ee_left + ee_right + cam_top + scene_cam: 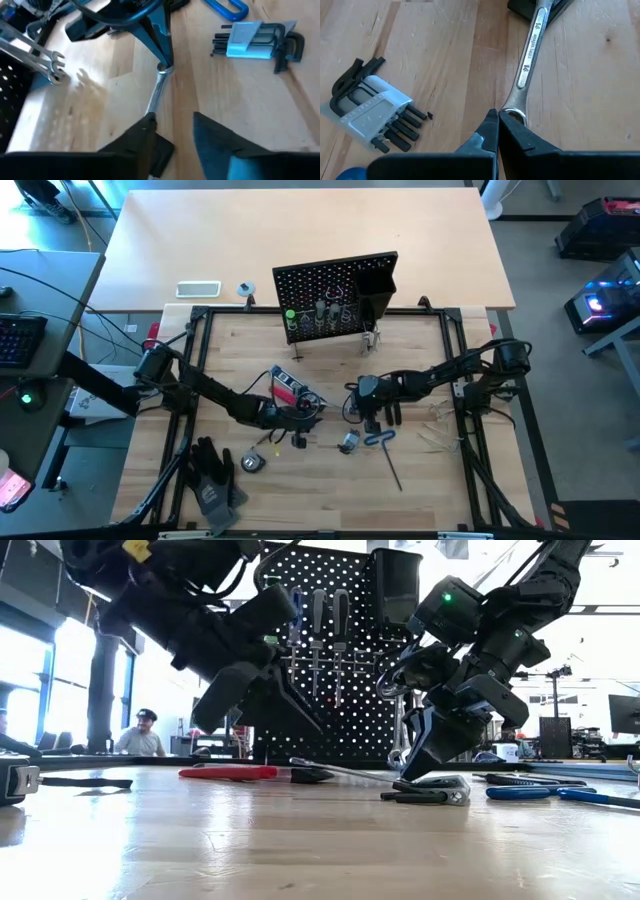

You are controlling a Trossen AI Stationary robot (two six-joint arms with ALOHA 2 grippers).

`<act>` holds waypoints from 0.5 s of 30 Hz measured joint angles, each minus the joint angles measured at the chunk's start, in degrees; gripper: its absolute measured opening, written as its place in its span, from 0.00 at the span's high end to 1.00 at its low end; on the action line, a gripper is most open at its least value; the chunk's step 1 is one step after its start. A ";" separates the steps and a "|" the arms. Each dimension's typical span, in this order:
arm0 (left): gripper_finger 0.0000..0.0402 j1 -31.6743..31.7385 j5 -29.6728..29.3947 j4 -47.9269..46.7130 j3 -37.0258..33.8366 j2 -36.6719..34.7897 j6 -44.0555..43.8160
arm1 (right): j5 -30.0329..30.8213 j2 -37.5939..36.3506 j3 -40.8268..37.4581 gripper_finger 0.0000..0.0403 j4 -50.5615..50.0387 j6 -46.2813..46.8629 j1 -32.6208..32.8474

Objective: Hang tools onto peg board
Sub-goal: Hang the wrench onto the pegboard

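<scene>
Both fingers (496, 131) pinch the wrench (529, 65), its far end hidden by the left gripper (172, 130).

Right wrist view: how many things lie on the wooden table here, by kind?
Long silver metal wrench: 1
Set of black hex keys in a pale plastic holder: 1
Blue thing cut off at the picture's edge, kind unclear: 1
Black thing under the wrench, kind unclear: 1
Total: 4

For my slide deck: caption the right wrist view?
Right gripper shut on one end of a silver wrench, hex key set lying nearby.
</scene>
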 joint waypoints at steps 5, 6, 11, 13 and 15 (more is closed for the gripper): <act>0.52 1.48 2.29 -2.16 1.49 0.00 2.23 | -0.08 0.03 -0.07 1.00 0.27 -0.02 0.02; 0.50 2.06 3.09 -3.27 1.98 0.00 2.21 | -0.11 0.07 -0.07 1.00 0.36 -0.02 0.02; 0.46 5.19 6.59 -10.93 5.89 0.22 1.91 | -0.27 0.11 -0.13 1.00 0.79 -0.02 0.02; 0.47 6.52 8.72 -13.81 7.71 0.22 1.97 | -0.27 0.11 -0.13 1.00 0.79 0.01 0.02; 0.49 7.91 10.96 -16.22 9.23 0.22 2.16 | -0.27 0.11 -0.13 1.00 0.79 0.32 0.02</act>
